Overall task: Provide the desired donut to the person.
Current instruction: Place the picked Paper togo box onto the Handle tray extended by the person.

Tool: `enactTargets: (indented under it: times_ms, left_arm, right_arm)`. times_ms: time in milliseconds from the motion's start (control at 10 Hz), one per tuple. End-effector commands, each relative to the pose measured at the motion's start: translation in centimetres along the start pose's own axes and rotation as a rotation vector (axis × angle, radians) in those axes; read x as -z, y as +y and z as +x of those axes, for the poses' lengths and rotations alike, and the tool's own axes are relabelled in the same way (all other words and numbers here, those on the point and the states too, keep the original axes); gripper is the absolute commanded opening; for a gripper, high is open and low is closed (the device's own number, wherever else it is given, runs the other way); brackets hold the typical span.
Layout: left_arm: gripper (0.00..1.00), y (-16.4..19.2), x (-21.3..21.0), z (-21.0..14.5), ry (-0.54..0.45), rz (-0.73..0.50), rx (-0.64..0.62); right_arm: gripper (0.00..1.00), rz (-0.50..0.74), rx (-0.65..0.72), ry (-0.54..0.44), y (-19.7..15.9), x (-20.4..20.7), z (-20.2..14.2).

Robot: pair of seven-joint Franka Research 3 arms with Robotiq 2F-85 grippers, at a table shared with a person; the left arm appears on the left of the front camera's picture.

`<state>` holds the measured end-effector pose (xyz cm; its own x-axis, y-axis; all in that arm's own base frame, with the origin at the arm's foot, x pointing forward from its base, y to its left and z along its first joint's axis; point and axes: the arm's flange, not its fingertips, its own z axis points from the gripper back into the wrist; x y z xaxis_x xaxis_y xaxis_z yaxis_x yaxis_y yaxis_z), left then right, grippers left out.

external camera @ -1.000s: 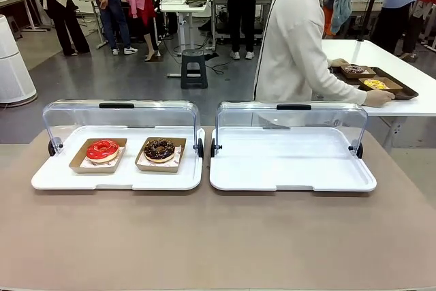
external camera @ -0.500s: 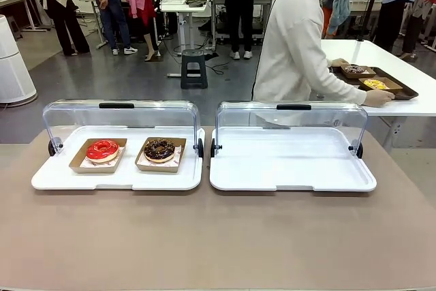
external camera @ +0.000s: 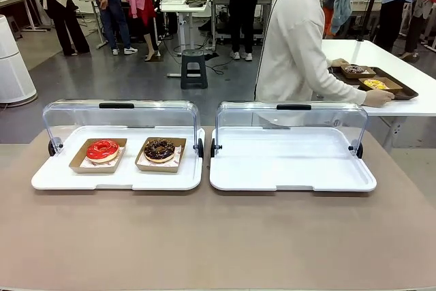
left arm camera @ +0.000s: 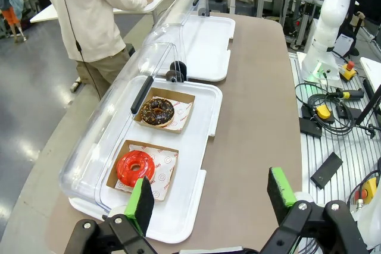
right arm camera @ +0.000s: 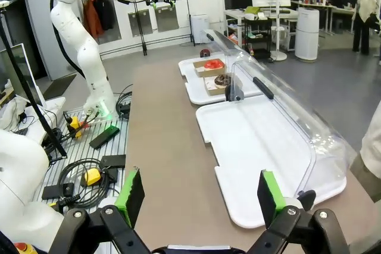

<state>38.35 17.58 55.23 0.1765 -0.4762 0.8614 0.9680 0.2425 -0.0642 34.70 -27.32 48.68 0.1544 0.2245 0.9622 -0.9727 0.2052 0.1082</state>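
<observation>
A red-glazed donut [external camera: 103, 149] and a chocolate donut [external camera: 159, 148] sit in brown card trays on the left white tray [external camera: 54, 178]; both also show in the left wrist view, the red donut [left arm camera: 136, 168] nearer than the chocolate donut [left arm camera: 157, 111]. The person [external camera: 294, 39] in a cream cardigan stands turned away at the far side, hand on a brown tray [external camera: 398, 90] with more donuts on a side table. My left gripper [left arm camera: 211, 197] is open, held above the table's near end. My right gripper [right arm camera: 202, 197] is open over bare table.
The right white tray [external camera: 293, 182] holds nothing, its clear lid [external camera: 293, 117] raised like the left lid [external camera: 119, 114]. The left arm [right arm camera: 89, 40] shows far off in the right wrist view. Cables and tools lie on a rack [left arm camera: 333, 123] beside the table.
The person has shifted very slightly at the side table. Donuts, trays and both grippers stay where they were.
</observation>
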Motion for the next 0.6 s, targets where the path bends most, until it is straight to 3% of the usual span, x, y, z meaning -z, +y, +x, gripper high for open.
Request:
enactTargets:
  times_ms: [0, 500]
  left_arm:
    - [1.0, -0.14, -0.11, 0.04, -0.006, -0.002, 0.013]
    - [1.0, -0.14, -0.11, 0.04, -0.006, -0.002, 0.013]
  right_arm:
    - [1.0, 0.002, -0.003, -0.012, 0.12, 0.0, 0.25]
    - [1.0, 0.002, -0.003, -0.012, 0.12, 0.0, 0.25]
